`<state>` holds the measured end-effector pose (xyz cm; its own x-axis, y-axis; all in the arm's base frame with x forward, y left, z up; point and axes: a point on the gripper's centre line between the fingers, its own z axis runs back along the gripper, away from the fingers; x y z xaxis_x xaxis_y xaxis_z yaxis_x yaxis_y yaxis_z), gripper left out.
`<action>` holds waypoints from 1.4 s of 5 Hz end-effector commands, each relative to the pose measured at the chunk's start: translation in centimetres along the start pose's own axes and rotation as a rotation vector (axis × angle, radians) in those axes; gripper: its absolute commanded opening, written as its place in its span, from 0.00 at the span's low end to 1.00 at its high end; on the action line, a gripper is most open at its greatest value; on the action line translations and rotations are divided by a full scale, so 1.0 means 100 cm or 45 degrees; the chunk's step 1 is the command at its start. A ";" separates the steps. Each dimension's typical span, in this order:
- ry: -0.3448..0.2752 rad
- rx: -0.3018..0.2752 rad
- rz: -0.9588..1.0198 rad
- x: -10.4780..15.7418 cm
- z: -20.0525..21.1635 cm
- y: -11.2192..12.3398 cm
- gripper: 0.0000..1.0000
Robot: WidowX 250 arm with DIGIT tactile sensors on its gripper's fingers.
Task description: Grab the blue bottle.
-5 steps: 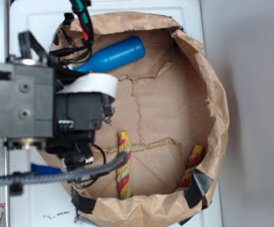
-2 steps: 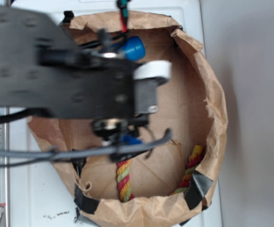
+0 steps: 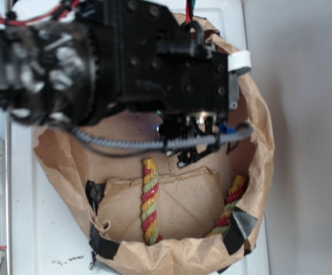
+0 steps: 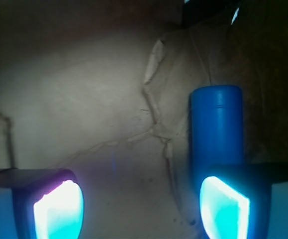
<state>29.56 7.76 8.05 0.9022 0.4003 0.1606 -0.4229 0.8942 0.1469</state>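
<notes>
Exterior view: the black arm is reaching across the upper half of the brown paper bag, which is lying open on the white surface. The arm is covering most of the bag's upper floor, so the blue bottle is not showing in this view. A grey cable is running beneath the arm. The red-green-yellow twisted rope is lying on the bag floor near the lower rim, and a second stretch of it is leaning against the right wall.

Wrist view: the gripper is hovering over the creased paper floor with its jaws spread wide and nothing between them. Both fingertips are glowing cyan-white. The blue bottle is lying on the bag floor, its flat end pointing away from the camera; its near part is passing behind the right-hand fingertip. Whether they are touching is not clear.
</notes>
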 end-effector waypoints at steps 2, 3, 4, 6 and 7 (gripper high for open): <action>-0.073 -0.079 -0.073 -0.010 0.001 0.051 1.00; -0.076 0.008 -0.051 -0.004 -0.016 0.056 1.00; -0.079 0.029 -0.023 0.003 -0.020 0.062 1.00; -0.120 0.056 -0.051 0.002 -0.028 0.060 1.00; -0.110 0.076 -0.062 -0.002 -0.036 0.055 0.97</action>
<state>27.01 12.63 4.18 0.9214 0.3328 0.2005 -0.3728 0.9028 0.2144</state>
